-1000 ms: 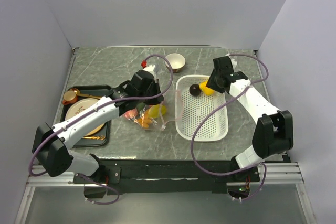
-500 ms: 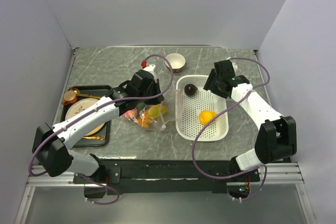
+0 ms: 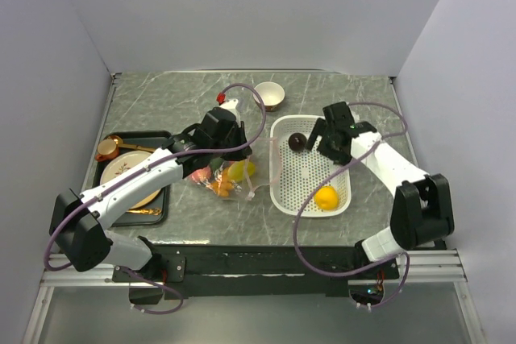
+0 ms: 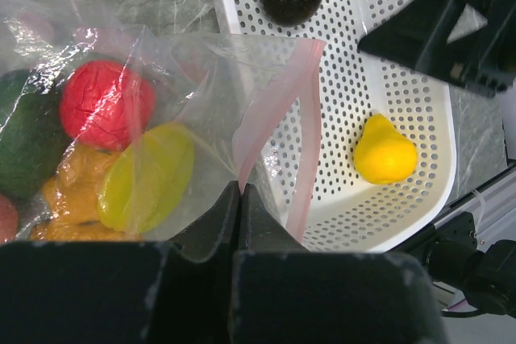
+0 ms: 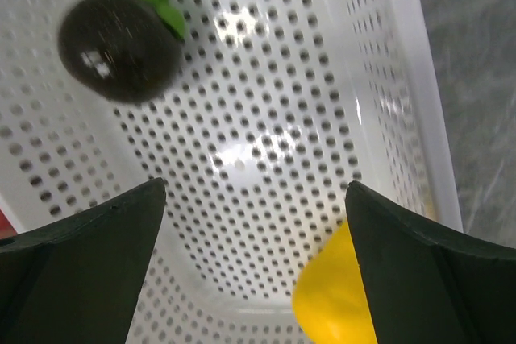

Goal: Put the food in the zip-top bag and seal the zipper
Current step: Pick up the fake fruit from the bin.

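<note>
Table [image 3: 161,94]: grey-green marbled slab, matt, closed in by plain pale walls on three sides, with open stone along the far edge and at the far left. White basket [image 3: 278,191]: hard plastic, rounded rectangle, perforated floor and raised rim, right of centre. Its left rim lies just beside the zip-top bag [image 4: 185,62], a clear crinkly film pouch lying left of the basket. The zipper [image 4: 274,106], a thin pale pink strip, arcs loosely from the bag's mouth over the basket rim; the mouth is not sealed. Black tray [image 3: 145,133] at the left edge carries a gold plate [image 3: 129,175] and a gold cup [image 3: 107,149]. A small bowl [image 3: 270,96] stands at the far side, well apart. Left gripper [image 4: 240,199]: jaws pressed together, pinching the film at the bag's edge. Right gripper [image 5: 256,187]: jaws spread wide and empty, hanging over the basket's far half. Food in the bag, packed touching: a knobbly red ball [image 4: 105,102], a smooth yellow-green oval [image 4: 149,175], a dark green piece [image 4: 24,142] and an orange piece [image 4: 68,199]. Food in the basket: a yellow pear shape [image 3: 326,197] near the front rim and a glossy dark brown ball with a green leaf [image 5: 119,47] at the far end, well apart. A purple cable [image 3: 302,199] loops across the basket's near half.
</note>
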`<action>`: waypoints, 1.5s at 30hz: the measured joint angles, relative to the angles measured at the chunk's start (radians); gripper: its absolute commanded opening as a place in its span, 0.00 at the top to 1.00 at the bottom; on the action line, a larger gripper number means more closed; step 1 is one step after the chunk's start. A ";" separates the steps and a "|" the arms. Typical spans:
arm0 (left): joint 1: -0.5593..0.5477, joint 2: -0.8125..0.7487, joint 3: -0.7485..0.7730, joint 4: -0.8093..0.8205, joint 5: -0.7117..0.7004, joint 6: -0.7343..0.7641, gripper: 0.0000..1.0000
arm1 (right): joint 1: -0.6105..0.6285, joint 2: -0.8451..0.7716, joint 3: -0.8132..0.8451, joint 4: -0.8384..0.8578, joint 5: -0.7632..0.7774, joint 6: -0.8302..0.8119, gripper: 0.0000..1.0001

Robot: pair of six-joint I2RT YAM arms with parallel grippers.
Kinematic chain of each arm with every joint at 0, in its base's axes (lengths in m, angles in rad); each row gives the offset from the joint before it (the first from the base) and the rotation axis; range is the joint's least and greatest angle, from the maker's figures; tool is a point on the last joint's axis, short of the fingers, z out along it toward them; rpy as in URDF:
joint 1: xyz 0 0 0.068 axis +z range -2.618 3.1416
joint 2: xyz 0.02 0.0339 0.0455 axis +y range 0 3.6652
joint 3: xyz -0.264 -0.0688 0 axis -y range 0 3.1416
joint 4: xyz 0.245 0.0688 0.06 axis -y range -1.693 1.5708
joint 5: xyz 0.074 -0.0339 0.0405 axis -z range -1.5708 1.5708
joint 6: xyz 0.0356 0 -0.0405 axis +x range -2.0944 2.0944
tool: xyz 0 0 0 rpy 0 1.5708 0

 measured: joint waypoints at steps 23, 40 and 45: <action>0.000 0.023 0.007 0.000 0.027 0.018 0.99 | 0.186 -0.141 -0.137 -0.183 0.039 0.025 0.00; 0.001 0.023 0.007 0.000 0.026 0.018 0.99 | 0.193 -0.014 -0.193 -0.051 0.007 0.010 0.10; 0.001 0.023 0.007 0.000 0.026 0.017 0.99 | 0.193 -0.014 -0.199 -0.032 0.008 0.009 0.35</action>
